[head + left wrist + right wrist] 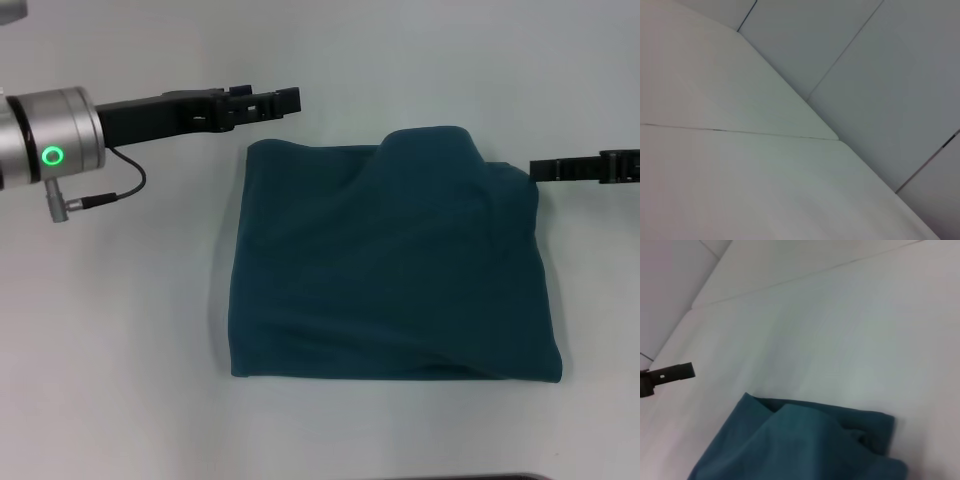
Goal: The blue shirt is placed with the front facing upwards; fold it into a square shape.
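The blue shirt (390,270) lies on the white table as a folded, roughly square bundle, plain teal side up with no lettering showing. Its far right corner bulges up in a soft hump. My left gripper (285,100) hovers just beyond the shirt's far left corner, clear of the cloth. My right gripper (540,170) reaches in from the right, its tip at the shirt's right edge near the hump; contact is unclear. The right wrist view shows the shirt's far edge (805,445) and, farther off, the left gripper (675,372).
The white table (120,350) surrounds the shirt on all sides. A black cable (120,190) loops under the left wrist. The left wrist view holds only the tabletop with a seam (740,131), the table's far edge and grey panels beyond it.
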Robot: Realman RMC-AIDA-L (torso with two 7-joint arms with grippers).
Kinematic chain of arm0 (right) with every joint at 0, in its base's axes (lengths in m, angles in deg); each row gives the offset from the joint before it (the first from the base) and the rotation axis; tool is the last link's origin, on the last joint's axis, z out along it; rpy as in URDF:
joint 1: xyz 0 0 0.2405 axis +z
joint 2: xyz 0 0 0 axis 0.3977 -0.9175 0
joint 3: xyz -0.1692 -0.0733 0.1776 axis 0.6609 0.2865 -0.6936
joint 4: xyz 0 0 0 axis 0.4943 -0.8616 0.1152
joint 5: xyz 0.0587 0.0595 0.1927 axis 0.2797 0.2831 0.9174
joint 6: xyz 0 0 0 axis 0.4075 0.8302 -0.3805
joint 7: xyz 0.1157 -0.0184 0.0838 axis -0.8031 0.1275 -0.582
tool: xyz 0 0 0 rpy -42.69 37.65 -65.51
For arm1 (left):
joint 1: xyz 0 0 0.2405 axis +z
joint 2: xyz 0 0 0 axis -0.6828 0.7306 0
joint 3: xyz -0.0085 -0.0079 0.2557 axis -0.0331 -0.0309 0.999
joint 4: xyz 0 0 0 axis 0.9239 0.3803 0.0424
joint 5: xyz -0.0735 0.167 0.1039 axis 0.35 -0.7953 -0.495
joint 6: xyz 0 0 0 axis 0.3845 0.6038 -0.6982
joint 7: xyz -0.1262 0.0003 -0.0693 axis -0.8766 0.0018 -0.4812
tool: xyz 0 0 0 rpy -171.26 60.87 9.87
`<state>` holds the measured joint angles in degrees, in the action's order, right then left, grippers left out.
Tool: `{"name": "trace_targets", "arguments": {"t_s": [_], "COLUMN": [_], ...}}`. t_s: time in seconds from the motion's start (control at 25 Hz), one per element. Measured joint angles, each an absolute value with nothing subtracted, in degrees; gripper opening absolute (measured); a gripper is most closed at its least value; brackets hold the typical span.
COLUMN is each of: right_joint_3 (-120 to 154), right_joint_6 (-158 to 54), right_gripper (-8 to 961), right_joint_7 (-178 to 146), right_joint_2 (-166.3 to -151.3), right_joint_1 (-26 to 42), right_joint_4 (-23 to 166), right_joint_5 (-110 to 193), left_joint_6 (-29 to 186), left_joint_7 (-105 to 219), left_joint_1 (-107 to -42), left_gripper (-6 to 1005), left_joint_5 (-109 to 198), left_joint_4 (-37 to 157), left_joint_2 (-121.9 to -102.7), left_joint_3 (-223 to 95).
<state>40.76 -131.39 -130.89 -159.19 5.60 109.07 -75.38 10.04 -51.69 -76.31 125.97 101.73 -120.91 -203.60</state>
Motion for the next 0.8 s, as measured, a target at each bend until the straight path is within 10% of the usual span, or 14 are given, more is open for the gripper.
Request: {"name": "trace_targets", "arguments": {"t_s": [0.8], "right_joint_3": [39.85], "right_joint_6": [-129.14], "right_gripper": [469], "right_joint_7": [-132.27], "right_joint_2": [-158.99], "right_joint_1": [6.23], "right_joint_4": [105.10], "right_joint_5": [-75.01], "left_joint_6": [10.05], "left_joint_7": [-51.69], "left_joint_1": [-76.12], "left_gripper": [963], "left_joint_5": [125.08], "left_joint_4": [101.92], "left_joint_2": [-120.62], "left_joint_3": [-203.19]}}
